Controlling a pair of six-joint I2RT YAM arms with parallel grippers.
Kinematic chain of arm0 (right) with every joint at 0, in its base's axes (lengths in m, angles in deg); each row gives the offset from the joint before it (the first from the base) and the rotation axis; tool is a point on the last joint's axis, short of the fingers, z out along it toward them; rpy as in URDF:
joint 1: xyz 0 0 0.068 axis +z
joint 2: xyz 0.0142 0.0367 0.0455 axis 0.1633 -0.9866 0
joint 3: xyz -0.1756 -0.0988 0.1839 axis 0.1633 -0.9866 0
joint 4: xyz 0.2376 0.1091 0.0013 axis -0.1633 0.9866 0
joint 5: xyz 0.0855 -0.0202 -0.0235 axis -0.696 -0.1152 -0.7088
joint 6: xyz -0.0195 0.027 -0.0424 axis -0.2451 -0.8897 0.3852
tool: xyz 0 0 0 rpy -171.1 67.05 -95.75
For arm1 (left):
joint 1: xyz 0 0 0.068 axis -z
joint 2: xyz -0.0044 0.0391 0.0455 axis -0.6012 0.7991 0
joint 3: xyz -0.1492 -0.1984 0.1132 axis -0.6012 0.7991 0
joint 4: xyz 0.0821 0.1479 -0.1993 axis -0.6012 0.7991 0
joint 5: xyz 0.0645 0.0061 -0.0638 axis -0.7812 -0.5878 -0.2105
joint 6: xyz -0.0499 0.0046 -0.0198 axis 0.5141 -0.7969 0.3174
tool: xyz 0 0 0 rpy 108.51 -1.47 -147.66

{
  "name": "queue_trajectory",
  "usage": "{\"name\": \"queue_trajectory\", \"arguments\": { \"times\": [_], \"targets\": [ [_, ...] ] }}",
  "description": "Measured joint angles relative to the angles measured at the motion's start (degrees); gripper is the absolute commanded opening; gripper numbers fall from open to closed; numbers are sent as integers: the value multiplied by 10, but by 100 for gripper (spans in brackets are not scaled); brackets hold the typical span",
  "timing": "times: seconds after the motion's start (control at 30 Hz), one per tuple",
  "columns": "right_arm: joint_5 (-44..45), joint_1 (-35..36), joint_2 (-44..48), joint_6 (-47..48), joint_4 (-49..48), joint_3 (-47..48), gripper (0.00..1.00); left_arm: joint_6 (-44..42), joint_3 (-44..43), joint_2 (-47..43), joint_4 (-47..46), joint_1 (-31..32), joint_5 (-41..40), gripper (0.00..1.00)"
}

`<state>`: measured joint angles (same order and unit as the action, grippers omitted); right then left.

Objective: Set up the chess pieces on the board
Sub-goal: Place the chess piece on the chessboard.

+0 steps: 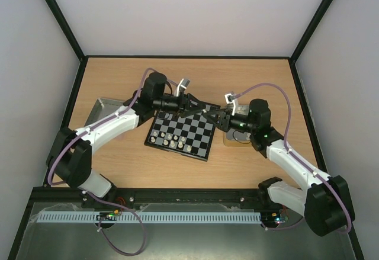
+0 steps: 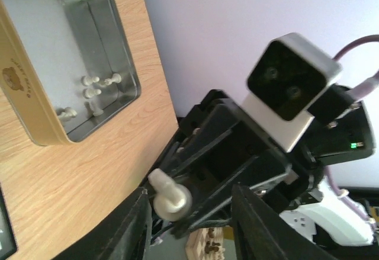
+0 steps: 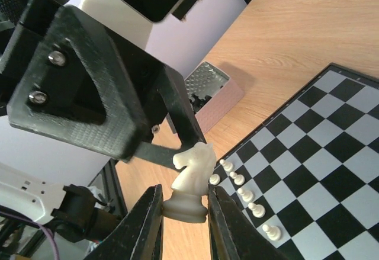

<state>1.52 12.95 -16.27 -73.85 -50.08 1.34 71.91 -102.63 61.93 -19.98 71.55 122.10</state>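
Right claw (image 3: 185,214) around white knight (image 3: 193,164) (base only)

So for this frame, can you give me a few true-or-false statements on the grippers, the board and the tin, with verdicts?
1. The right gripper holds a black rook. False: it grips a cream-white knight by its base.
2. A row of white pawns stands on the board. True.
3. The tin in the left wrist view is empty. False: several loose white pieces lie in it.
4. The left gripper is close to the right gripper, at the board's far side. True.
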Motion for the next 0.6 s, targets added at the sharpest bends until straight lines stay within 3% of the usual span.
{"name": "queue_trajectory", "arguments": {
  "times": [0.27,0.47,0.6],
  "targets": [
    [46,22,-11,42,69,44,20,8,-11,32,16,0,-1,31],
    [80,43,-24,75,113,70,19,16,-18,42,22,0,-4,17],
    [103,49,-27,93,139,81,19,13,-19,43,31,-1,-7,19]
  ]
}}
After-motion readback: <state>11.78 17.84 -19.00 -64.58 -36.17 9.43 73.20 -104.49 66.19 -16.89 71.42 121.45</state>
